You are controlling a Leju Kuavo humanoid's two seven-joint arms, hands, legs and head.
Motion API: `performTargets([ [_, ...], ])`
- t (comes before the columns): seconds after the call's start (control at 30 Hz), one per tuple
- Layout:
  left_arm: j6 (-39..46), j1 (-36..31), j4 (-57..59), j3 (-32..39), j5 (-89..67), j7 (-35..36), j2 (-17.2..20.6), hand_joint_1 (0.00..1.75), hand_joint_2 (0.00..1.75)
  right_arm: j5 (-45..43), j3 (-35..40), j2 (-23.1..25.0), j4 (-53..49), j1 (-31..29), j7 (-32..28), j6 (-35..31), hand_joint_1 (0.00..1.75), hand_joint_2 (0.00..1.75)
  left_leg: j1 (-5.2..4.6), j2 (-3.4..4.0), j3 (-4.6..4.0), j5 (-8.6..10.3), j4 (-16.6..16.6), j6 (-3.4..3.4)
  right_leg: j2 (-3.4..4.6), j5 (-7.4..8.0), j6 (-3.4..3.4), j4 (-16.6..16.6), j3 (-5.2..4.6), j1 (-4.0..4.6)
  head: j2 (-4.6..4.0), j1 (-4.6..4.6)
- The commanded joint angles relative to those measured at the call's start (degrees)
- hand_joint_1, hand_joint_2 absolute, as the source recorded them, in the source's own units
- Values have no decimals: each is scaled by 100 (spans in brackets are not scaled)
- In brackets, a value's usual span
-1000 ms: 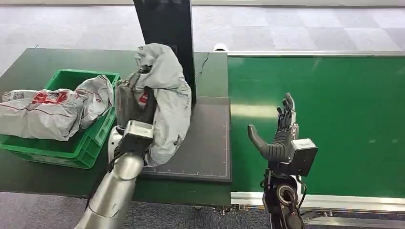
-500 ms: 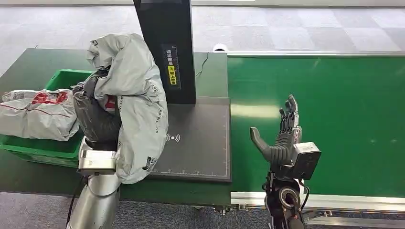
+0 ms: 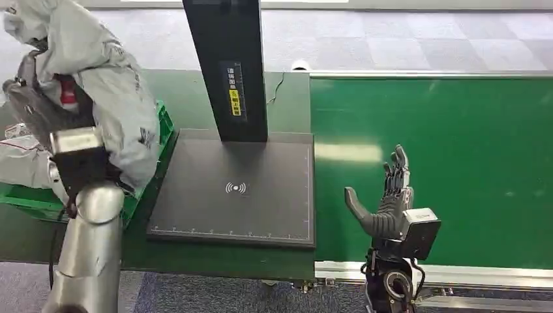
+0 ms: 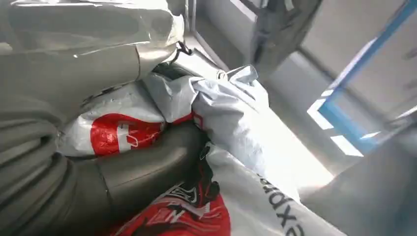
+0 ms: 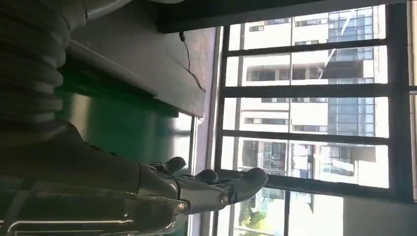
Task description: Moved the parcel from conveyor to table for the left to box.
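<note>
Parcel (image 3: 98,85), grey bag, held high at 10 o'clock in head view by left hand (image 3: 49,114), fingers clamped on it above the green box (image 3: 164,127) at the desk's (image 3: 195,257) left end, likely for dropping in; right hand (image 3: 385,202) idles at 4 o'clock over conveyor (image 3: 456,150), fingers apart, holding nothing. Left wrist view: thumb presses into the crumpled bag. Right wrist view: fingers (image 5: 216,184) straight, spread.
</note>
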Motion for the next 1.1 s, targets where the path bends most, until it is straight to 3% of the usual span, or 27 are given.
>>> performTargets([
  [0.03, 447, -3835, 6178, 1087, -1821, 1078, 1936, 175, 175, -33, 235, 103, 450, 56, 135, 93, 0, 175, 9, 1, -5, 6, 15, -11, 3, 2, -12, 24, -12, 9, 0, 9],
  [0.13, 447, -3495, 5824, 1214, -2314, 1351, 1639, 175, 175, -86, 191, 102, 385, 128, 196, 58, 0, 175, 8, 72, 5, 14, -6, -17, 63, 30, -38, 7, -31, 11, 0, -20],
  [0.47, 401, -3527, 6320, 1207, -2853, 1559, 1503, 175, 175, -115, 207, 45, 439, 233, 226, 37, 0, 175, 12, 38, -16, 16, -2, -15, 37, 24, -35, 6, -28, 16, 0, -20],
  [0.57, -201, -3559, 6585, 1153, -2942, 1745, 1421, 175, 175, -130, 224, 40, 383, 284, 232, 11, 0, 175, 12, 20, -17, 19, -2, -15, 26, 24, -35, 5, -28, 16, 0, -20],
  [0.6, -1254, -3519, 6745, 1004, -3132, 2039, 1351, 175, 175, -130, 231, 15, 361, 296, 232, 9, 0, 175, 11, 25, -17, 16, -2, -16, 29, 24, -35, 6, -30, 15, 0, -20],
  [0.73, -1311, -3257, 6736, 907, -3255, 2207, 1180, 175, 175, -131, 211, 4, 363, 278, 234, 8, 0, 175, 9, 17, -8, 17, -6, -15, 18, 23, -34, 1, -22, 13, 0, -22],
  [0.9, -1648, -3270, 6773, 793, -3391, 2258, 1229, 175, 175, -132, 209, 15, 380, 266, 236, 11, 0, 175, 12, 26, -17, 14, -2, -12, 25, 23, -31, 3, -28, 16, -2, -20],
  [1.1, -1634, -2299, 6981, 440, -3802, 2767, 931, 175, 175, -142, 333, 22, 373, 209, 258, 108, 0, 175, 2, 15, 6, 22, -24, -14, 20, 25, -31, -10, -9, 5, 0, -22],
])
